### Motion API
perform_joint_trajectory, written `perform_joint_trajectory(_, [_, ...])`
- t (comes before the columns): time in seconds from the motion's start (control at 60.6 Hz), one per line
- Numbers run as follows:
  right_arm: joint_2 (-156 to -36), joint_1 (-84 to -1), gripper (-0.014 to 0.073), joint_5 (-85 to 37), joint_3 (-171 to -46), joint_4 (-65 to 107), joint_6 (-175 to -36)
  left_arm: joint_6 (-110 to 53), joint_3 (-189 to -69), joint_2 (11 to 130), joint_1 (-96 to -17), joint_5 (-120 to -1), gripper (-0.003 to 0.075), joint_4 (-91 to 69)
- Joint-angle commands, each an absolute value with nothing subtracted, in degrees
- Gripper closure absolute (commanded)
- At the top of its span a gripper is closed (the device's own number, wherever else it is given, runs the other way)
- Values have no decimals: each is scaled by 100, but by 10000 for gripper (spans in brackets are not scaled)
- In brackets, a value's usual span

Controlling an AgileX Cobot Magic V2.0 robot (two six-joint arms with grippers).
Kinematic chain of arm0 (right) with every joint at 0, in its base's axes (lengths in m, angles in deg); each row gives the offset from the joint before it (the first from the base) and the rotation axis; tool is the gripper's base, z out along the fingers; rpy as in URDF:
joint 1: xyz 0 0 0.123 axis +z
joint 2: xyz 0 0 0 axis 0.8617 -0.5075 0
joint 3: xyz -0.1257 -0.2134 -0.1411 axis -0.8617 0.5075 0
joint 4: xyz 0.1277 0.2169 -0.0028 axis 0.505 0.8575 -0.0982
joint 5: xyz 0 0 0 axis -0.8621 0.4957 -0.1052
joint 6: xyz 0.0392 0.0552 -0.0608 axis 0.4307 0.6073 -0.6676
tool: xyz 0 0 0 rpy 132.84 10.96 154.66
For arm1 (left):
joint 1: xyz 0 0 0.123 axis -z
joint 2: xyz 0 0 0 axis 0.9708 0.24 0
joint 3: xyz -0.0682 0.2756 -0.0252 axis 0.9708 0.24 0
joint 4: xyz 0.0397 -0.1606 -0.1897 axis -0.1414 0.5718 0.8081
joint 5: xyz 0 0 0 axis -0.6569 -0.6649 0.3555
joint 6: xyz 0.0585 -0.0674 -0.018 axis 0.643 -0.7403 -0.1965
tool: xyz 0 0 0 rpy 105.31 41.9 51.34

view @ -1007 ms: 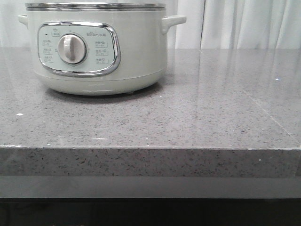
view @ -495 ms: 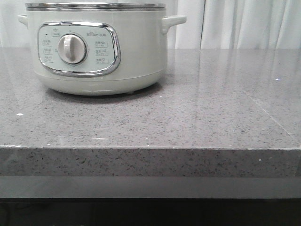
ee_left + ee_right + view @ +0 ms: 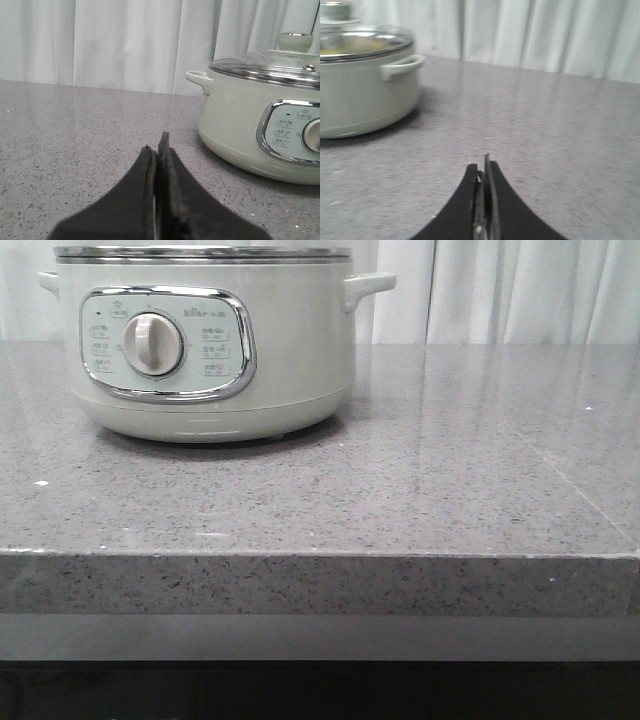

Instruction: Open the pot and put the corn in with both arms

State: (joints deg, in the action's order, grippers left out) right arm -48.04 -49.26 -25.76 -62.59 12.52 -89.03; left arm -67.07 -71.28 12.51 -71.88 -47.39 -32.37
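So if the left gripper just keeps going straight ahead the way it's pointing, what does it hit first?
Probably nothing on the counter: the left gripper, shut, points past the pot, which sits off to one side, toward the white curtain. Depth is hard to judge.

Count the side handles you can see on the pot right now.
2. On the pot, one handle sticks out on the robot's right side and the other handle on its left, both just under the metal rim. None looks hidden.
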Motion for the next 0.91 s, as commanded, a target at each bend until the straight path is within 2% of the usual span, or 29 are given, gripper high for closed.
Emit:
perform_joint_trajectory(0.0, [-4483,-5261,662,-3542,-5918,1220,-8981,-6753,-7063,1171,-7205,-4250,741,-3239])
perform_joint_trajectory(0.149, [-4058,-5553,662,-3750,-5321,1220,-8981,-6753,-7063,1171,-7205,-4250,741,-3239])
perform_joint_trajectory(0.38, [-3638,-5558,662,-3909,-4707,1225,-8981,-6753,-7063,1171,-7205,-4250,741,-3239])
perform_joint_trajectory(0.891, [-3566,-5564,662,-3798,-4716,1225,-8981,-6753,-7063,1171,-7205,-4250,741,-3239])
